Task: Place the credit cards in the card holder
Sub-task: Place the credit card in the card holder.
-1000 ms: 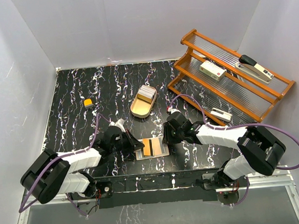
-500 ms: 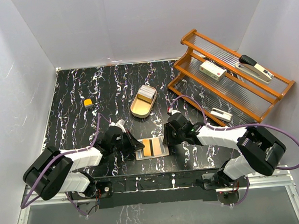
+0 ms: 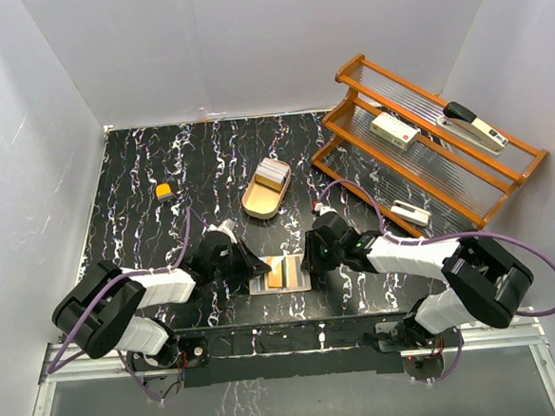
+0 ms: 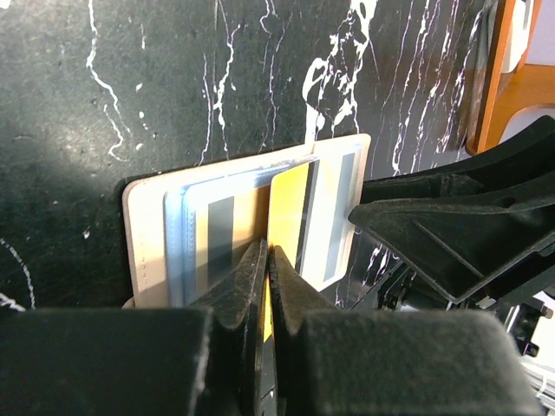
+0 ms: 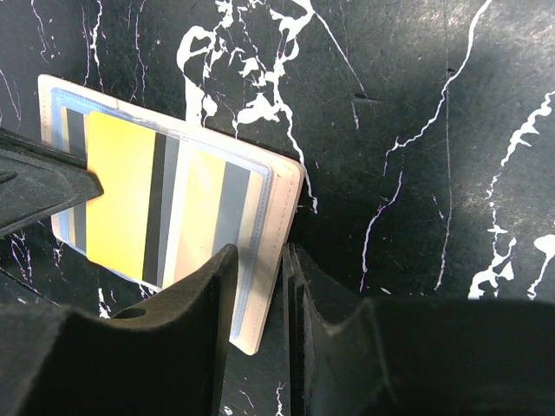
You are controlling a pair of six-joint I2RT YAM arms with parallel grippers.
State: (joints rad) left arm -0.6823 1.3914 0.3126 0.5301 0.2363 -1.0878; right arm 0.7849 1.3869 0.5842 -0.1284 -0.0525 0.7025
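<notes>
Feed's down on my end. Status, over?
Left gripper shut on yellow card, laid over open card holder. Right gripper astride holder's edge, grip unclear. Nothing between card and holder.

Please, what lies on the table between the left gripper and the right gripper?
The open card holder lies there, with a yellow credit card over it, pinched by the left gripper. The top view shows this.

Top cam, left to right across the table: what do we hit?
small yellow object → left claw, shut on a yellow card → card holder → right claw → wooden rack. Gold tray skipped: it lines up with the holder.
</notes>
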